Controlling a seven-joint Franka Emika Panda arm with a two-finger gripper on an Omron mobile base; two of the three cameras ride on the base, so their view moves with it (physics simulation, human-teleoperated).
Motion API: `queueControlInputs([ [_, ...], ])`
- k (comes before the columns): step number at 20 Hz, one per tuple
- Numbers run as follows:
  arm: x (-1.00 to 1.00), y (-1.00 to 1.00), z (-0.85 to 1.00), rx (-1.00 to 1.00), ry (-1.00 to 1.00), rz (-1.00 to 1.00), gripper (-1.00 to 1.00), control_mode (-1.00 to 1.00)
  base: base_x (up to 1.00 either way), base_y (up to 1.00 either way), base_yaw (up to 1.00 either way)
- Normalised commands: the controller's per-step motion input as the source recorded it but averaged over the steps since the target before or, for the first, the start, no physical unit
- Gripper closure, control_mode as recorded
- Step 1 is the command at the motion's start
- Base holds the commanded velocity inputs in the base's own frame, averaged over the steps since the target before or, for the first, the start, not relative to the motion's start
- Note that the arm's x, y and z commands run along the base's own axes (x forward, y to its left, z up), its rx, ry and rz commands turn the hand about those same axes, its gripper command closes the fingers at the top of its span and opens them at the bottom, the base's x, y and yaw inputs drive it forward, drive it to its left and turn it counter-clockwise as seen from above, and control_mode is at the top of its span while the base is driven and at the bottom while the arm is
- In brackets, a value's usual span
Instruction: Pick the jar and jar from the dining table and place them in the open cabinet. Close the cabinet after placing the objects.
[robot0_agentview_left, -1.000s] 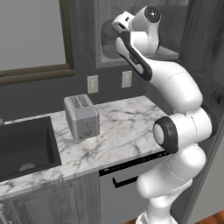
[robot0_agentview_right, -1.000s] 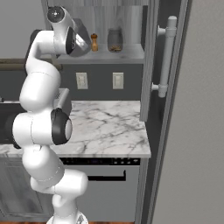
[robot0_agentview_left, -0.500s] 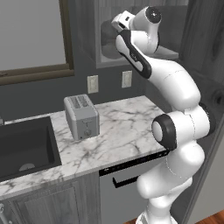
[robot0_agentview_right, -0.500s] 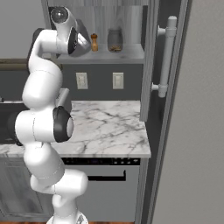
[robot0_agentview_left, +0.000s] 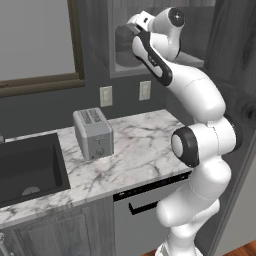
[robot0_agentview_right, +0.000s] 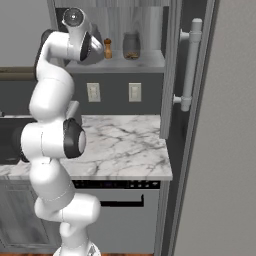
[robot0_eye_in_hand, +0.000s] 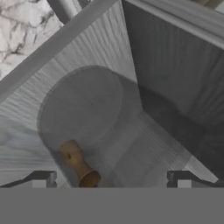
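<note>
Little has shifted since a second ago: the arm's wide-open two-finger gripper (robot0_eye_in_hand: 111, 177) stays raised inside the grey wood-grain wall cabinet (robot0_agentview_right: 145, 62). Its fingers hold nothing. On the shelf stand a small brown wooden jar (robot0_agentview_right: 107, 49) and a glass jar (robot0_agentview_right: 132, 46).

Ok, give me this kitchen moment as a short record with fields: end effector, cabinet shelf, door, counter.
end effector: open, holding nothing, at the cabinet shelf
cabinet shelf: grey wood-grain shelf carries a small brown wooden shaker-shaped jar and a squat glass jar with brown contents, standing apart
door: tall grey door with silver bar handle, open
counter: silver toaster on white marble worktop
</note>
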Motion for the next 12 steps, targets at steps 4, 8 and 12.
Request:
queueControlInputs([
  [4, 0.21, -0.01, 0.11, 0.0, -0.06, 0.04, -1.0, -1.0, 0.0, 0.0, 0.0],
  [8, 0.06, -0.01, 0.05, 0.0, -0.05, 0.04, -1.0, -1.0, 0.0, 0.0, 0.0],
  [12, 0.02, 0.0, 0.0, 0.0, 0.0, 0.04, -1.0, -1.0, 0.0, 0.0, 0.0],
])
